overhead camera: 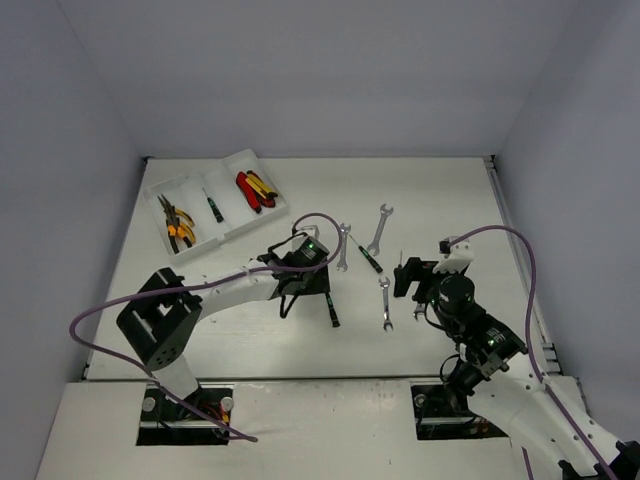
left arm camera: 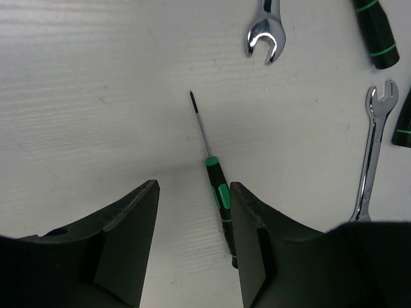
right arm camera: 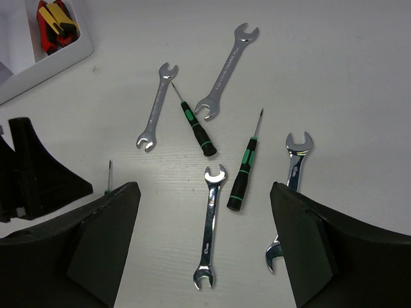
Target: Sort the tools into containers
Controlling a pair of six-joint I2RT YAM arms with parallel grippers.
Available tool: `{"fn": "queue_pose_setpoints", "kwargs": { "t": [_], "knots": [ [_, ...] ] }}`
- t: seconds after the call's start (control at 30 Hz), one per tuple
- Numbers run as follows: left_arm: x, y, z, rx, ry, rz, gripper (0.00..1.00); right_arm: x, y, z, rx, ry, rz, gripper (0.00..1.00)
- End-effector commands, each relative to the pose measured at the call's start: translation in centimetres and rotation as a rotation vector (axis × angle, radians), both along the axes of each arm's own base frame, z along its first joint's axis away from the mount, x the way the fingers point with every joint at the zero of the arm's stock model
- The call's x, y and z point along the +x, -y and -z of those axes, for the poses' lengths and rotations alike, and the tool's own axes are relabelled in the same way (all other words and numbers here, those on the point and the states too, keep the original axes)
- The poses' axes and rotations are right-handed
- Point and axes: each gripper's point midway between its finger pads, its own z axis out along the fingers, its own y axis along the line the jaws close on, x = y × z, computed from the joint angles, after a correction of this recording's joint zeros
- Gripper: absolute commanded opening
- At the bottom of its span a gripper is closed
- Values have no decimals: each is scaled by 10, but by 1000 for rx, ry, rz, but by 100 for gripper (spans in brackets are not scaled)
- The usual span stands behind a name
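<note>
Green-black screwdriver [left arm camera: 216, 183] laid flat on the white worktop [left arm camera: 96, 96] between the released, parted fingers of the left gripper [left arm camera: 194, 186], right gripper [right arm camera: 204, 186] spread wide and empty over loose silver wrenches [right arm camera: 210, 234] mid-worktop, translucent tray [overhead camera: 228, 195] set at the far-left corner, pliers [overhead camera: 175, 225] and knives [overhead camera: 255, 190] inside.

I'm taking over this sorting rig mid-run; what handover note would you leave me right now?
Left pincer: open, straddling a loose screwdriver on the table, not gripping.
Right pincer: open, above the loose wrenches.
Done: pliers, one screwdriver and the utility knives lie in the tray.
To do: three screwdrivers and four wrenches on the table.
</note>
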Motion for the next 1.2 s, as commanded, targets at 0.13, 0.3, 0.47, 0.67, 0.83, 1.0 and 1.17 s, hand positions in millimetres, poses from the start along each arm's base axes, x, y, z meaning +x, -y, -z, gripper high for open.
{"fn": "queue_pose_setpoints", "kwargs": {
  "t": [0.13,0.3,0.47,0.67,0.83,1.0,1.17],
  "knots": [
    [-1,42,-8,-73,50,-31,44,5,3,-17,54,63,37,80],
    [-12,48,12,-53,3,-19,37,5,4,-19,61,70,39,80],
    [-24,50,26,-21,-20,-4,27,4,4,-19,66,73,39,80],
    [-25,41,24,17,-11,-12,0,4,4,-19,67,72,40,80],
    [-1,17,-9,73,83,-33,0,4,4,-19,69,74,38,80],
    [51,-32,-53,60,154,-112,0,4,2,-17,64,65,29,80],
    [120,-120,-93,91,208,-276,0,6,1,-14,55,52,31,81]
  ]
}}
